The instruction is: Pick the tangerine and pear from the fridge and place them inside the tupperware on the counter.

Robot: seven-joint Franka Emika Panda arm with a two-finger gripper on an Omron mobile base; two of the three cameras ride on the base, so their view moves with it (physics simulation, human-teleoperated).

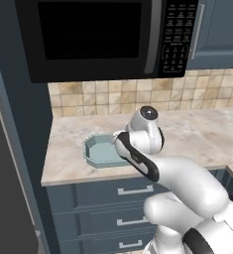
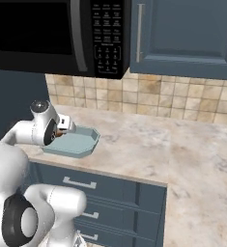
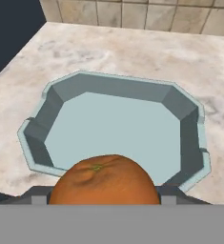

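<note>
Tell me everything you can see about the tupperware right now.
The tupperware is a shallow, pale blue-green tray with cut corners, eight-sided, with sloped darker inner walls, a flat light floor and a wide rim. It looks like smooth plastic. It sits flat and upright on the beige speckled counter, near its front left corner, below the microwave. Its visible floor holds nothing. The hand hovers at its near edge, holding the tangerine just above the rim.

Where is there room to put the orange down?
The tupperware floor is bare, walled by its rim, right ahead of the tangerine in the gripper. The counter is bare from the tupperware rightward, up to the tiled wall. It is crowded only where the arm hangs over the tupperware's near-left edge.
</note>
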